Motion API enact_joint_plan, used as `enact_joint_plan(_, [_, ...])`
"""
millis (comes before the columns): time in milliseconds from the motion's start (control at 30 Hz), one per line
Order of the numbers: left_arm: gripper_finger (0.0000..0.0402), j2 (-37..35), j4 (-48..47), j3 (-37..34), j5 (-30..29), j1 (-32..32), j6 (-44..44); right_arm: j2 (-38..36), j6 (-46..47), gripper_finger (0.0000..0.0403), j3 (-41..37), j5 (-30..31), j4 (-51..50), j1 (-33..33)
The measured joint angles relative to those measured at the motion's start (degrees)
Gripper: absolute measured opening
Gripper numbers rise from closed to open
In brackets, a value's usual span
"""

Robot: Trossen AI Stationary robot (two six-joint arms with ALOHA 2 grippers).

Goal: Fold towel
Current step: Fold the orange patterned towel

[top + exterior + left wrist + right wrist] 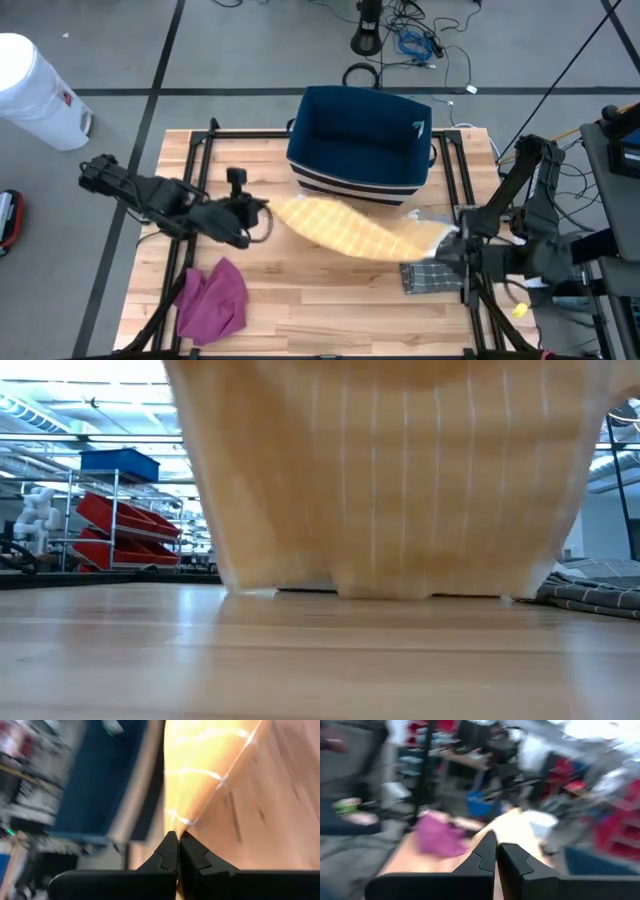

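A yellow towel with thin white checks (345,228) stretches between my two grippers above the middle of the wooden table (330,310). In the low view the towel (390,470) hangs like a curtain, and its lower edge (380,592) reaches down to the table top. My left gripper (266,211) is shut on the towel's left end. At the towel's right end is my right gripper (450,240), also shut on it. My left gripper pinches a corner of the yellow towel (183,821) between the tips of its two fingers, slanting down from the table's left. The cloth fans out from the fingers and sags toward the other arm. My right gripper pinches the towel's right end (512,831) between its two fingers, level, from the table's right. One layer or several, I cannot tell.
A dark blue basket with a striped base (360,140) stands at the far middle, just behind the towel. A pink cloth (213,300) lies crumpled at the near left. A grey checked cloth (432,277) lies below my right gripper. A white bin (35,90) stands off the table.
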Motion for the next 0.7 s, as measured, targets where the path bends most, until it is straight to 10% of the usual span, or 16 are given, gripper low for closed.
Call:
enact_joint_plan(267, [0.0000, 0.05, 3.25, -13.32, 11.53, -1.59, -7.78, 10.31, 28.77, 0.0000, -0.09, -11.33, -16.33, -0.35])
enact_joint_plan(700, [0.0000, -0.01, 8.27, -23.14, 16.60, -7.61, -17.13, 27.81, 33.08, 0.0008, -0.07, -17.32, -2.32, -1.60])
